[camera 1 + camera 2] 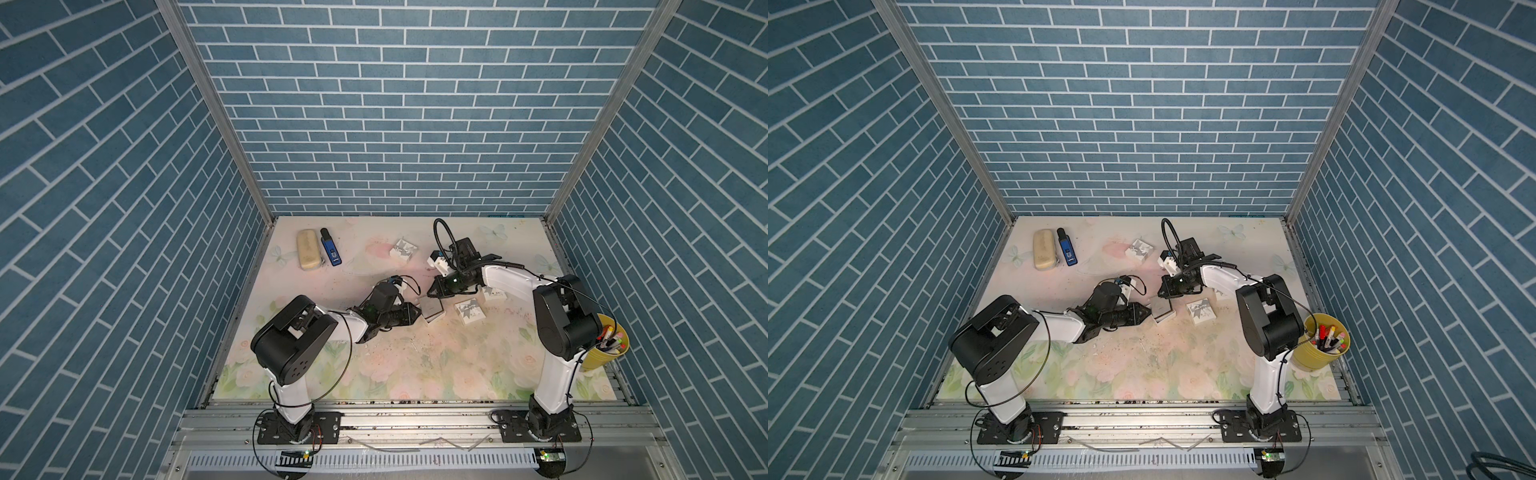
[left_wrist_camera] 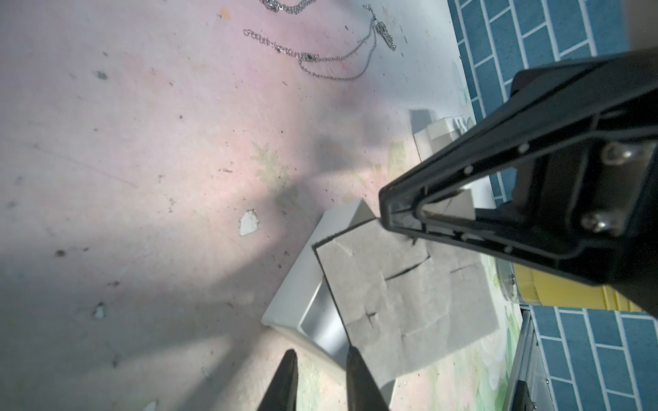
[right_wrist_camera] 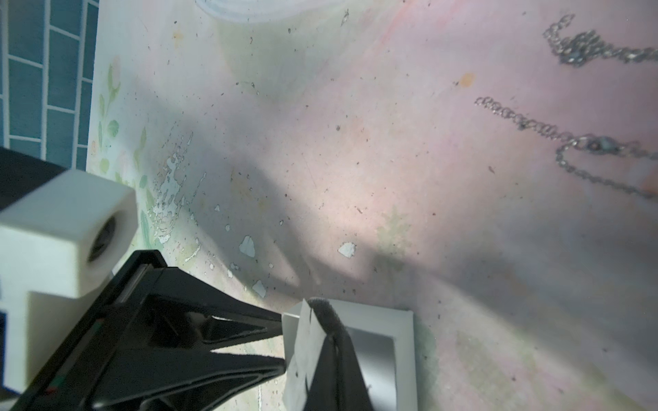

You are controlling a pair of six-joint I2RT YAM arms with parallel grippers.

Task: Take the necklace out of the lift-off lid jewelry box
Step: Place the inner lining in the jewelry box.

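Grey foam insert (image 2: 409, 302) sits tilted, half out of the white jewelry box (image 2: 299, 295) in the lower middle of the left wrist view. We can see why: the right gripper (image 2: 393, 219) is pinched tight on its far corner, tipping it up, we judge, to get at whatever lies beneath. At the bottom edge the left gripper (image 2: 321, 350) has its fingers (image 2: 358, 380) a little apart, astride the box's near wall. To us that reads as a brace, so the base doesn't ride up with the pad, though we see no firm clamp yet. The box is already open, and a bow-printed white piece (image 1: 469, 311), probably its lid, lies just right of it in a top view. And the necklace? No chain shows on the pad or the bare box floor, and the pad's underside is hidden. One silver chain (image 2: 309, 57) lies loose on the floral mat (image 2: 142, 178) at upper middle, and a second (image 2: 281, 5) is cut by the top edge. Both are well apart from the box, and we can't tell which is ours.
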